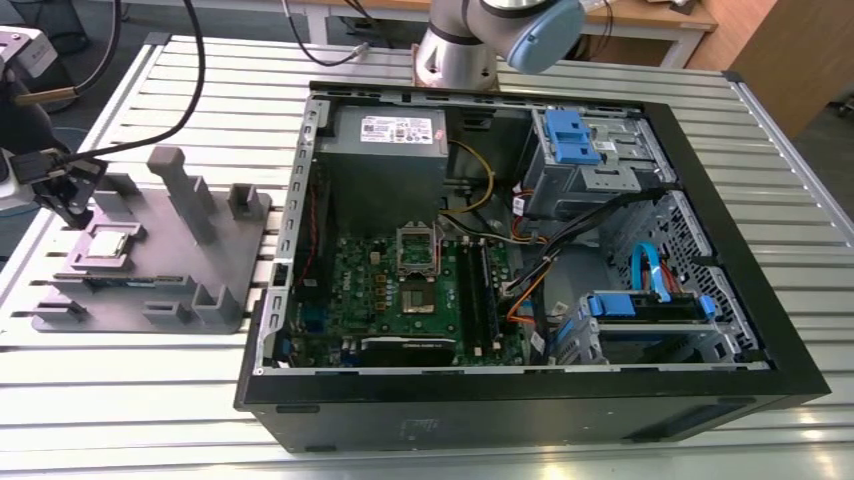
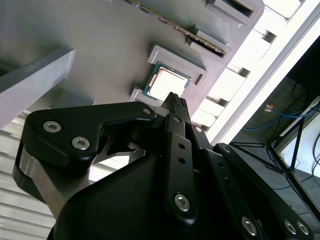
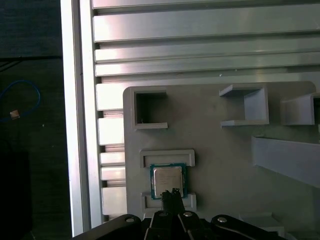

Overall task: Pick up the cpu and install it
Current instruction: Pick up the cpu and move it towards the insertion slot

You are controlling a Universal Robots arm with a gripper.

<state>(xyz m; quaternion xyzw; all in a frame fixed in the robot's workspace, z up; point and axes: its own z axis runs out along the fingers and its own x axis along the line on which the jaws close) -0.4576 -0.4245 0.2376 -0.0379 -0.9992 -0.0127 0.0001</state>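
You get even, soft overhead light in the exterior view, though the computer case (image 1: 387, 190) is shadowed inside. In the second wrist view the table slats (image 2: 237, 82) blow out white. In the first wrist view the cpu (image 3: 167, 181) glints and the floor (image 3: 30, 165) is dark.

Exterior view set high, angled down over slatted table (image 1: 134, 400), computer case (image 1: 534, 400) centred, grey fixture (image 1: 234, 268) at the exterior view's left. First wrist view aimed squarely down, second obliquely. Both are held close, sighted past the gripper (image 3: 173, 192). The cpu (image 3: 167, 181) on the fixture is shared by all.

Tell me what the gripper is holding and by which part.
Nothing. The gripper hangs over the cpu, which lies in its nest on the fixture.
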